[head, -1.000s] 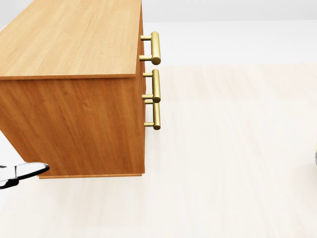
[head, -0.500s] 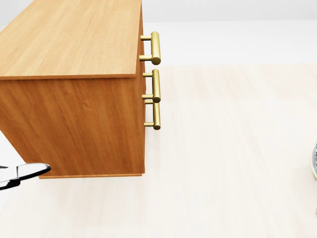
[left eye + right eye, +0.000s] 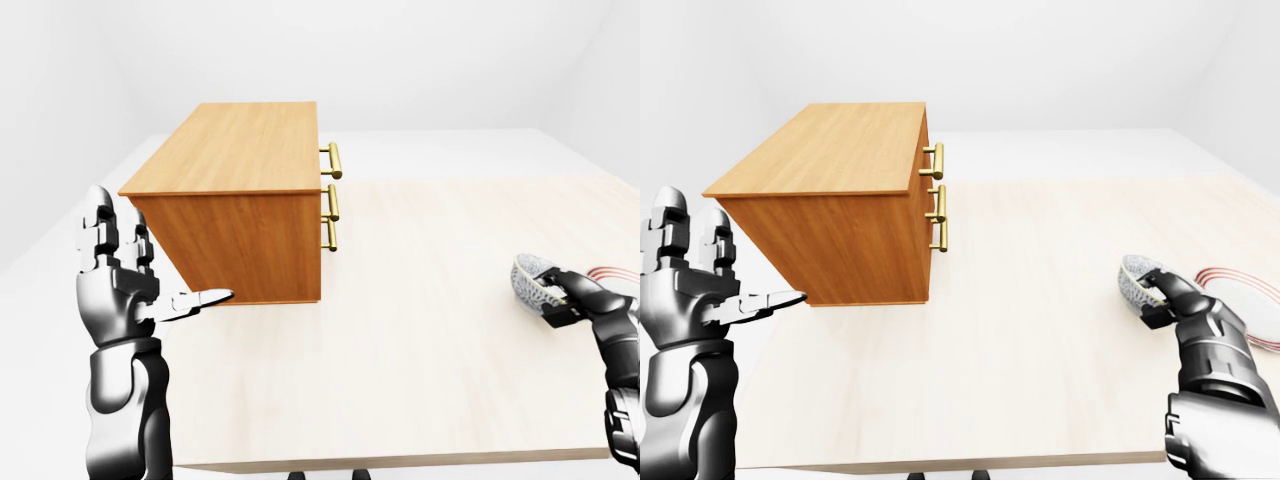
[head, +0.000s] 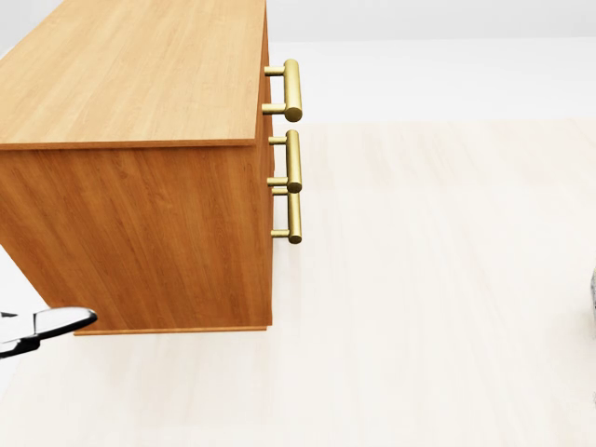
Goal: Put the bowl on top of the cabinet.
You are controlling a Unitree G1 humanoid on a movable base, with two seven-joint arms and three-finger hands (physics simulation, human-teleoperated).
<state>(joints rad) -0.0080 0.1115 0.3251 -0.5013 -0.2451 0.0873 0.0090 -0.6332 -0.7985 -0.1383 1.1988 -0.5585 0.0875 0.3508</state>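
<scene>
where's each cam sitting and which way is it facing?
Left-eye view: on the head, looking over the arms at the wooden cabinet with brass handles; left robot hand open, right robot hand on the grey patterned bowl.
Right-eye view: paired eye, nearly the same scene.
Head view: on the head, close on the cabinet; only a left fingertip shows.
All three share the cabinet.

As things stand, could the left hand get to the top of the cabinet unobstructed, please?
Probably yes. The left hand stands open beside the cabinet, whose top looks bare, with nothing between them. The bowl, though, is at the right hand.
</scene>
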